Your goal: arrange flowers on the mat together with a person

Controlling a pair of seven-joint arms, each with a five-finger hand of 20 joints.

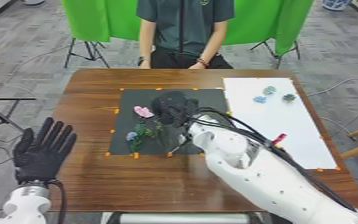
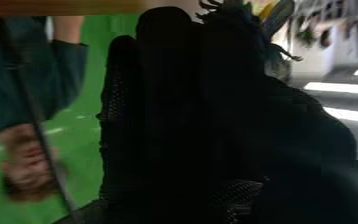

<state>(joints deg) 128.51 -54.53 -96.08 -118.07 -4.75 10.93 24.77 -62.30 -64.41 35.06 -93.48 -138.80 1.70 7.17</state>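
Observation:
In the head view my right hand [image 1: 171, 106] is over the upper middle of the dark mat [image 1: 209, 95]. In the right wrist view a dark blue flower [image 2: 231, 14] with a bit of yellow beside it is pinched between the thumb and fingers of my right hand [image 2: 180, 105]. A pink flower [image 1: 143, 111] lies on the mat left of that hand. Below it are a blue flower [image 1: 132, 135] and green stems [image 1: 136, 145]; the right hand and arm cover part of the mat. My left hand [image 1: 42, 152] is at the table's left edge, fingers straight and spread.
The white sheet [image 1: 286, 145] on the right holds a pale green flower [image 1: 270, 90], a light blue flower [image 1: 260, 99] and a dark green one [image 1: 288, 97]. A red item [image 1: 279, 137] shows beside my right arm. Brown wood [image 1: 78, 110] surrounds the dark mat.

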